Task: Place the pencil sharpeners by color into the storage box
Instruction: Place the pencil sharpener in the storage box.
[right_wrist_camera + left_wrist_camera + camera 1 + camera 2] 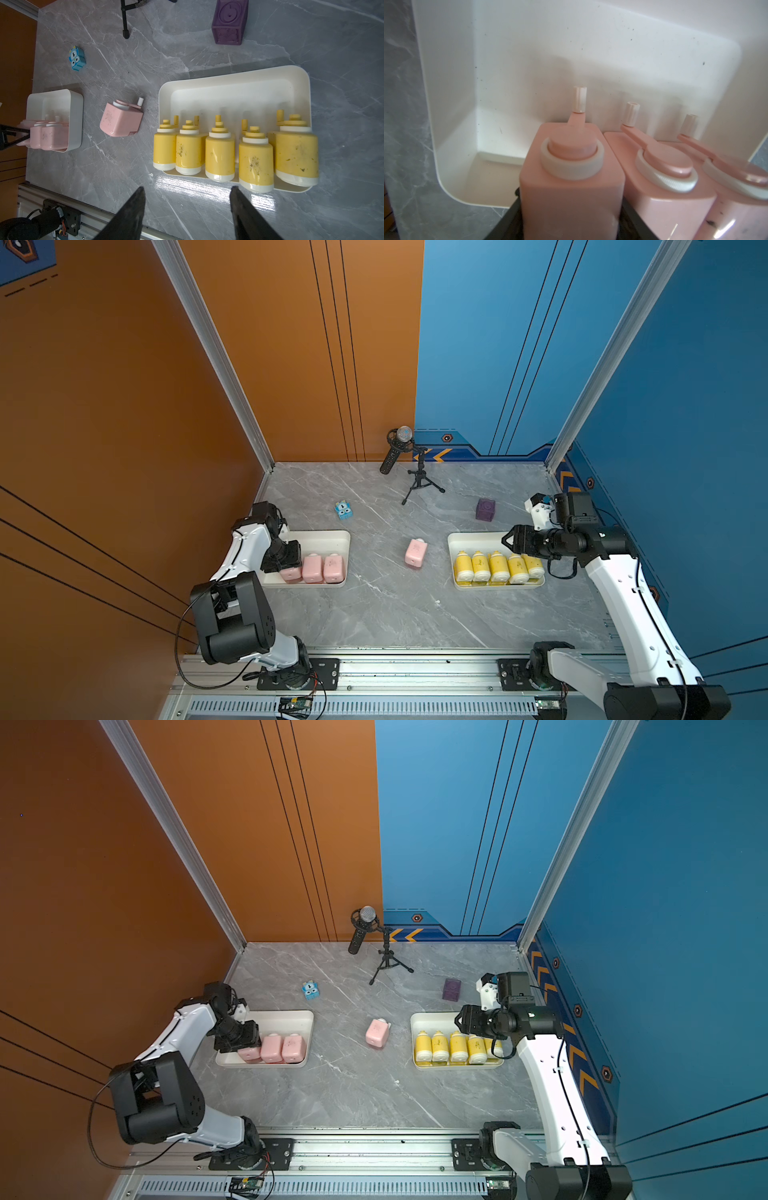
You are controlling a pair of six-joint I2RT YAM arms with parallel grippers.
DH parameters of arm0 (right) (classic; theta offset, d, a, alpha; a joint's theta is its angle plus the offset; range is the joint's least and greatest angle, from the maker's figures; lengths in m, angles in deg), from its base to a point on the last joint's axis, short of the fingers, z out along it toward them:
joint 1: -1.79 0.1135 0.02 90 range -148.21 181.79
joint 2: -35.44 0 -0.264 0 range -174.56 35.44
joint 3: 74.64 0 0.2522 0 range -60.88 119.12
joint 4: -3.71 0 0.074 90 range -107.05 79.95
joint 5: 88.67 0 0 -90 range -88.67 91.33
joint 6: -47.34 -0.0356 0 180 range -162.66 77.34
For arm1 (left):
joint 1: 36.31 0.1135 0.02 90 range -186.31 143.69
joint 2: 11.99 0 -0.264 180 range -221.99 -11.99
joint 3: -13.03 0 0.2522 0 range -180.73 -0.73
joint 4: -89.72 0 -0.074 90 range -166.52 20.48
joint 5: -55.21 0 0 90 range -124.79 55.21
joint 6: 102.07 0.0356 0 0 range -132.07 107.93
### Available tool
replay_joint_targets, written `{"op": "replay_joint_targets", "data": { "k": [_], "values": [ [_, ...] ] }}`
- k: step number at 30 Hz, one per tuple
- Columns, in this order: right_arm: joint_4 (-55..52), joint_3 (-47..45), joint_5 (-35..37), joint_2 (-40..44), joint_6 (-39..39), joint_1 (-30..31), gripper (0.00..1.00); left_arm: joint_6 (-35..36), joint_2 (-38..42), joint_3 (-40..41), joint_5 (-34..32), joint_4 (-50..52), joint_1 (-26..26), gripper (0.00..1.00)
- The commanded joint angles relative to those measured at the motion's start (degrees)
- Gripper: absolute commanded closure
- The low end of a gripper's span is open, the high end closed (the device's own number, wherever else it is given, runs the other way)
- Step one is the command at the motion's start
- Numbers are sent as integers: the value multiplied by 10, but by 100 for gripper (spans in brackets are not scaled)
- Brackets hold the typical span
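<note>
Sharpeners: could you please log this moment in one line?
left gripper shut on pink sharpener in tray | right gripper open | loose pink sharpener on table

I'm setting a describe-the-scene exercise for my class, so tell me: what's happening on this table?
Pencil sharpeners are being sorted by colour. The left gripper is closed on a pink sharpener inside the left tray, beside two other pink ones. A fourth pink sharpener lies on the table between the trays. Five yellow sharpeners sit in a row in the right tray; the right gripper hangs open and empty by it.
</note>
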Motion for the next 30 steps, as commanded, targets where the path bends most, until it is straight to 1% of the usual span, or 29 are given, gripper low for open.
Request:
{"op": "replay_joint_targets", "data": {
  "k": [1,11,30],
  "values": [
    [8,-1,-10,4,11,3,34,13,-6,-15,12,6,8,44],
    [7,-1,-11,8,11,3,34,17,-34,-43,23,36,8,43],
    [10,-3,-15,12,12,2,34,9,-61,-48,-10,67,-12,41]
  ]
}}
